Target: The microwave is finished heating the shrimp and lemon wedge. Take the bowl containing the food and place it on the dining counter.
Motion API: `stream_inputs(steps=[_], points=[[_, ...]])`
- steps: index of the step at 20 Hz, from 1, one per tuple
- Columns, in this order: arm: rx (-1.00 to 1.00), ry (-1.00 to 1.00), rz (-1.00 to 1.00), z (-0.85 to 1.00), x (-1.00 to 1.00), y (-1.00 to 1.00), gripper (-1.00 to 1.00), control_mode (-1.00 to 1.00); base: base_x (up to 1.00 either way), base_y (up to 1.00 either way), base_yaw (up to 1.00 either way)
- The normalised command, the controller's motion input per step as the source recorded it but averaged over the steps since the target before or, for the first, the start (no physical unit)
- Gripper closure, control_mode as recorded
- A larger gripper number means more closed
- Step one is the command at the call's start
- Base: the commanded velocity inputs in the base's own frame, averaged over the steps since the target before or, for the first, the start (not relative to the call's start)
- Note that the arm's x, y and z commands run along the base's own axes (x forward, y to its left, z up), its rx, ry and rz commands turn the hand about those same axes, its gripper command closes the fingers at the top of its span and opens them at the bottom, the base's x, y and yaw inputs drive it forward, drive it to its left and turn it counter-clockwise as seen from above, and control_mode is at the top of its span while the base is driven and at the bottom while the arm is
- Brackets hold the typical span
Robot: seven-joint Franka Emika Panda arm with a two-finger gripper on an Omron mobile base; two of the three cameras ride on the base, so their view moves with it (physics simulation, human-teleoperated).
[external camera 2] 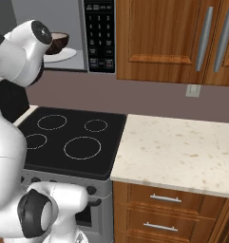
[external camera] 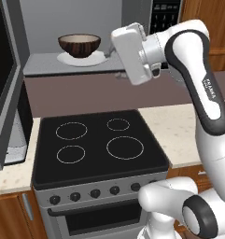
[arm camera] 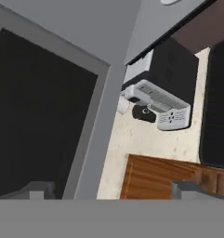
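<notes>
Kitchen cabinetry surrounds a black stovetop in the left base view, with the open microwave above; the bowl sits on the white turntable plate inside, and the arm's hand hovers just right of it. From the right base view, the bowl peeks behind the arm beside the keypad strip, over a speckled counter. The hand view shows the microwave door, a coffee machine, and the gripper open wide, holding nothing.
</notes>
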Motion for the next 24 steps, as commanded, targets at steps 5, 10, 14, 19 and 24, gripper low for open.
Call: stream_inputs(steps=[5,10,14,19,24], points=[[0.00,0.00,-0.24,-0.05,0.59,-1.00,-1.00,-1.00,0.00,0.00,0.00],[0.00,0.01,-0.44,0.03,0.87,-0.63,-1.00,-1.00,0.00,0.00,0.00],[0.00,0.03,-0.08,0.09,0.26,-0.11,-1.00,-1.00,0.00,0.00,0.00],[0.00,0.03,-0.09,0.00,0.41,0.26,-1.00,-1.00,0.00,0.00,0.00],[0.00,0.00,-0.12,-0.02,0.54,0.39,-1.00,-1.00,0.00,0.00,0.00]])
